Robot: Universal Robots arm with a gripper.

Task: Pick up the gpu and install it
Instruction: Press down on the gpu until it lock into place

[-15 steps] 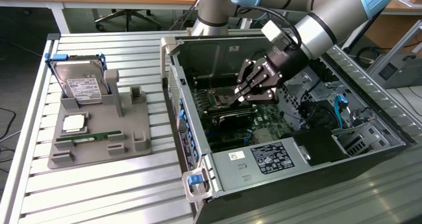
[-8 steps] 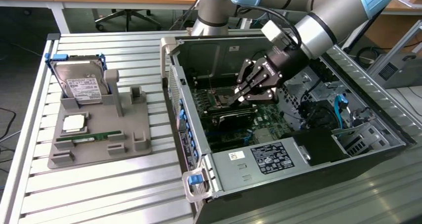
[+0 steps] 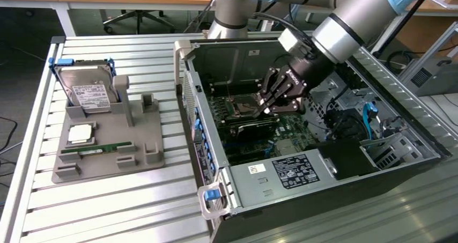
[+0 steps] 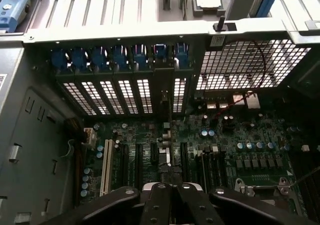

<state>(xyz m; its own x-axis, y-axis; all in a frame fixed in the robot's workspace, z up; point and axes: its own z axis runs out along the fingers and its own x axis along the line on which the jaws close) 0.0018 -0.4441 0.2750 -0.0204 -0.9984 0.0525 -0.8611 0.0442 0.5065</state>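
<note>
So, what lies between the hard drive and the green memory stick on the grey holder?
In the exterior view, a square silvery processor chip lies between the hard drive and the memory stick, on the grey holder.

Even, bright overhead light outside; the computer case [image 3: 301,146] interior lies dim and shadowed.

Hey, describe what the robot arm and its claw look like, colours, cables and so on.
The arm is built of thick silver-grey tubes with light blue caps at the joints. A black cable runs along it down to the wrist. The wrist ends in a black cylindrical section, and the claw below it is black too, made of jointed link fingers with small round silver pins showing at the pivots.
</note>
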